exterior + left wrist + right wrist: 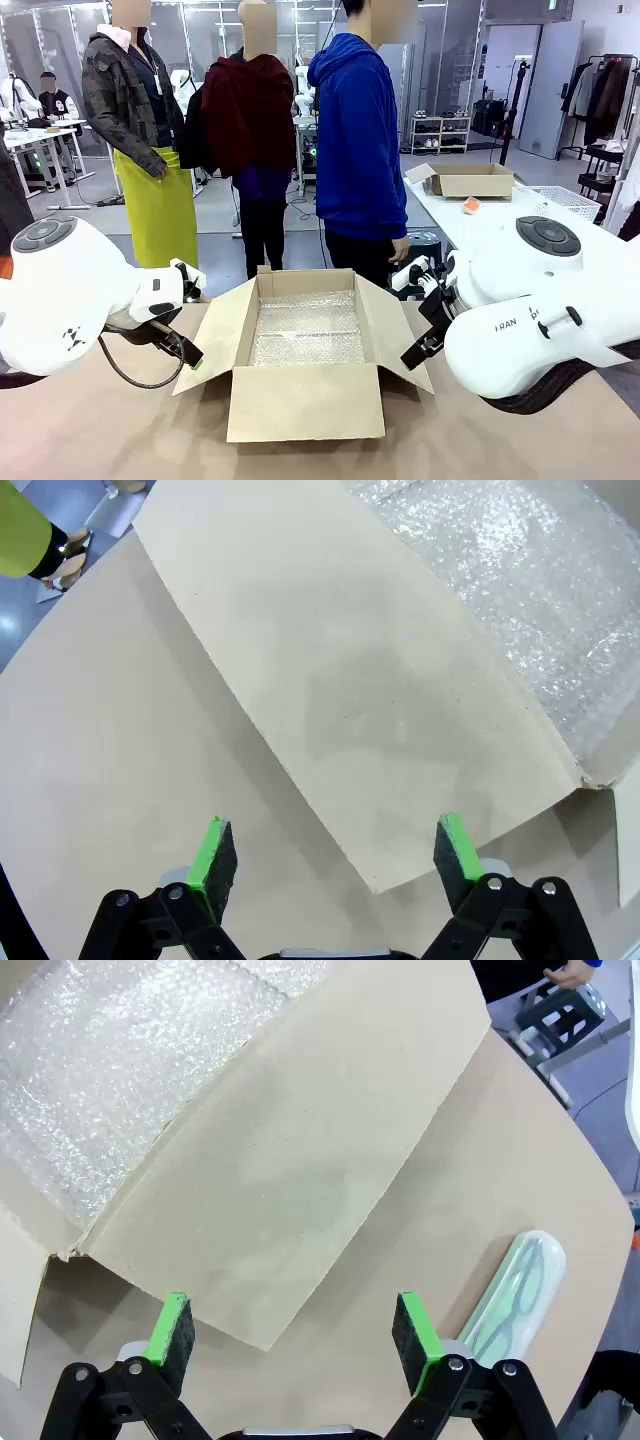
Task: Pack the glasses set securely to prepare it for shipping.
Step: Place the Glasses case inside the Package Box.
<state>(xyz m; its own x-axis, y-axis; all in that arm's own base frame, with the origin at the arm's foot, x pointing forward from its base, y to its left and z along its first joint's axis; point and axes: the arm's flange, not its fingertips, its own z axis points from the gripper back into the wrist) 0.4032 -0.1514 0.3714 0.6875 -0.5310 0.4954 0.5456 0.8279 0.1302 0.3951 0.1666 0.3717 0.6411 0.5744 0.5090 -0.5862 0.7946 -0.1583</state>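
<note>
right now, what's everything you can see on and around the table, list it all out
cardboard box: one, brown, flaps open, middle of the table
bubble wrap: one sheet, clear, lining the box's bottom
glasses case: one, pale mint-green, lying on the table outside the box, past its right flap
table: one, brown top, under all of the above
second box: one, brown, open, on a white table behind
person: one, blue hoodie, standing at the far side
left fingers: two, black with green pads, open, by the box's left flap
right fingers: two, black with green pads, open, by the box's right flap
</note>
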